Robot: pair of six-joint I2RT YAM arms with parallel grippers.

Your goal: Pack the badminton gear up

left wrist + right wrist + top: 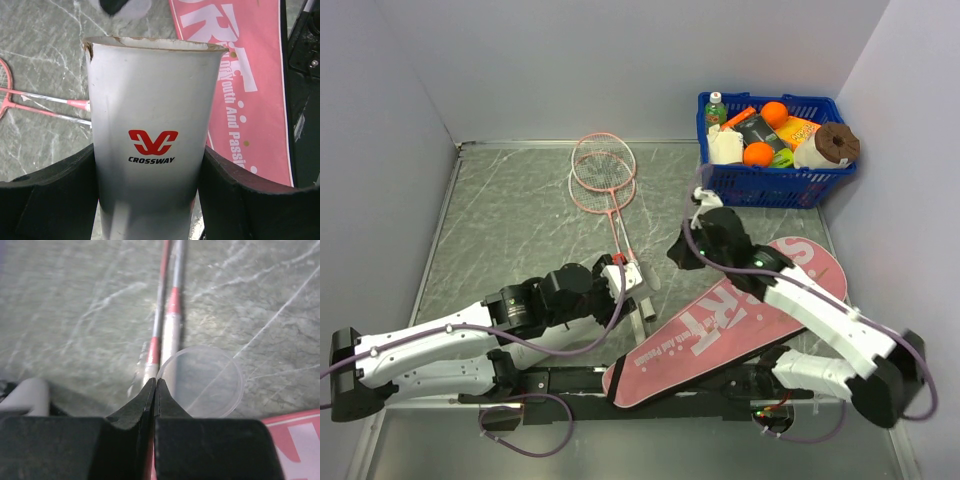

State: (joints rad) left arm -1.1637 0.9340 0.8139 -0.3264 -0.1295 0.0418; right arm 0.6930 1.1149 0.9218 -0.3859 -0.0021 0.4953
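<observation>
The pink bag (740,320) lies slantwise by the near edge, right of middle. Two rackets (603,175) lie at mid far edge, handles toward us. Mid-bench, the left gripper (628,282) clamps the white tube (152,100). The right gripper (155,382) is pinched shut on a clear lid (202,382), above the racket shafts.

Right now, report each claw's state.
Left claw: closed on the white cardboard tube with the red logo.
Right claw: closed, pinching the edge of a clear round plastic lid.
</observation>
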